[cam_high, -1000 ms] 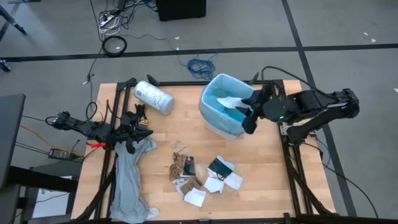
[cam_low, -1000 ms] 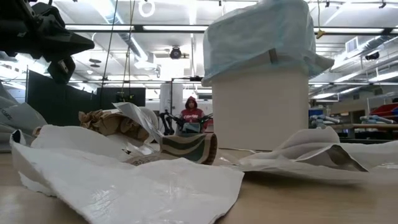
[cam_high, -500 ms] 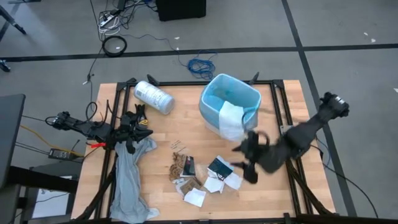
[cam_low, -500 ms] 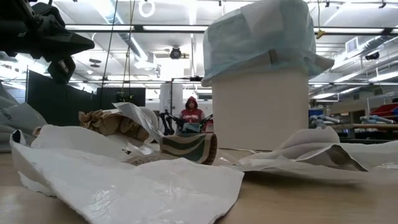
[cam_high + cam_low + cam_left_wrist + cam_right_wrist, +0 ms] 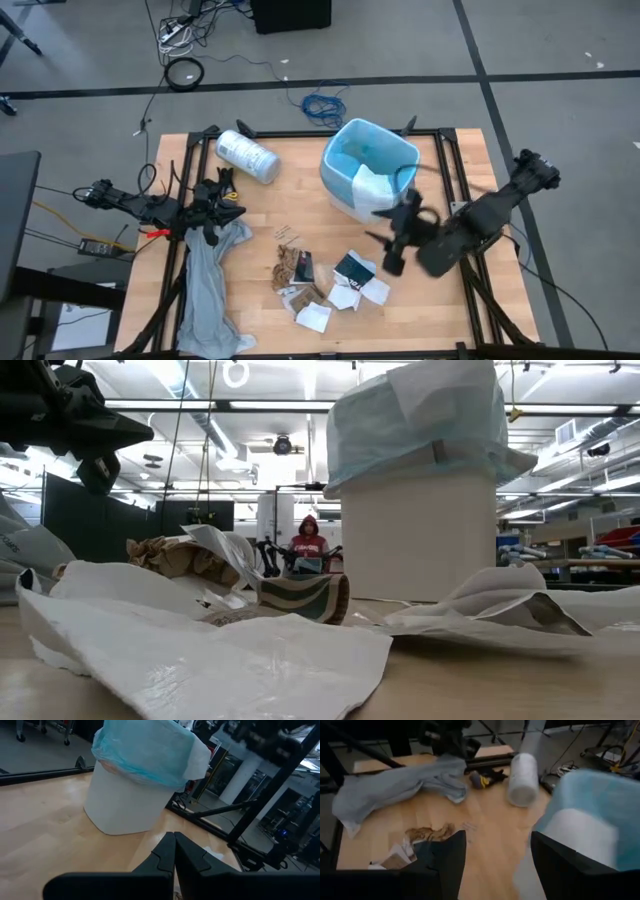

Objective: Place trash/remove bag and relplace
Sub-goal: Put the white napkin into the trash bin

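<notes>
Right claw [image 5: 392, 243] hanging over the bench [image 5: 270, 215] between bin and scrap pile, fingers half open, nothing between them. Clear gap in the right wrist view, only wood and litter beyond. Just beside it, the trash [image 5: 330, 283]: brown wrappers, white papers, a black-and-white packet, all loose on the bench and not yet binned.

Best approach, by the look of it: drop straight down on one scrap at the near edge of the pile, pinch a raised crease rather than a flat face, lift clear before swinging to the bin. Limp paper likely to slip from a shallow pinch, so a deep bite advisable.

Bin [image 5: 368, 180] upright near the far edge, lined with the bag [image 5: 350, 158], light blue, folded over the rim. One white paper [image 5: 372, 187] draped over the near rim, half in, half out; likely worth nudging in. Rest of the inside hard to read.

Left claw [image 5: 212, 208] parked at the left edge, closed tight and empty, above the grey sheet [image 5: 208, 285]. White roll [image 5: 246, 156] lying on its side near the far left corner.
</notes>
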